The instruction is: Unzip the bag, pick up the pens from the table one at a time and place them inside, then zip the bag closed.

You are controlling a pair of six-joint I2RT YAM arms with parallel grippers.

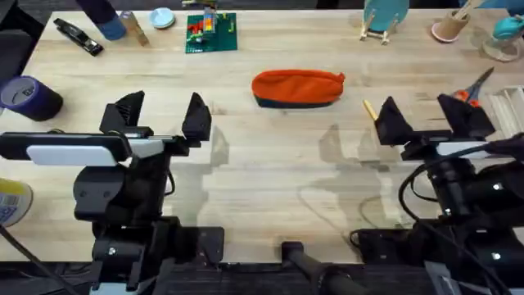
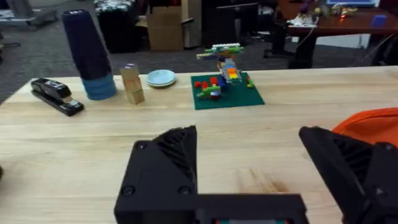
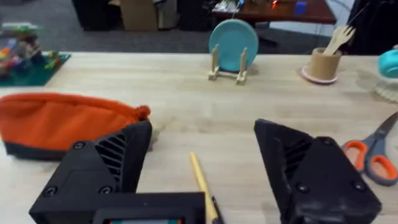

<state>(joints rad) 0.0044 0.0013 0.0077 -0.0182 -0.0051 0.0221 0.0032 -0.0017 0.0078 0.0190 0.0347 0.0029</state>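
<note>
Pale plank table (image 1: 270, 164), far edge crowded: stapler (image 1: 78, 36), blue cup (image 2: 90, 56), brick model on green plate (image 1: 211, 33), dish rack with teal plate (image 3: 229, 53), cup of wooden cutlery (image 3: 326, 62); purple lidded tumbler (image 1: 31, 97) at 9 o'clock.

Orange bag (image 1: 296, 88) lying flat just past table centre, toward 12 o'clock, dark base strip facing the arms; looks zipped shut, pull tab likely at the small knob on its 3 o'clock end, not certain.

One pen (image 1: 369, 110) just off the bag's 4 o'clock corner, apart from it, lower part hidden under the right arm; scissors (image 1: 473, 88) farther out at 3 o'clock.

Left gripper (image 1: 160, 115) spread wide, nothing held, hanging at 8 o'clock of the bag; right gripper (image 1: 426, 119) likewise wide apart and empty, pen (image 3: 202, 183) lying on the table well below its left finger.

Step in hand, by judgement: unzipping, not begun. Best done by pinning the 9 o'clock end with the left, pinching the tab with the right, drawing along the top seam; soft fabric likely to slide if unpinned.

Open room: bare wood all along the near side of the bag; tighter beyond 12 o'clock near the brick model; care at 3 o'clock for pen and scissors.
</note>
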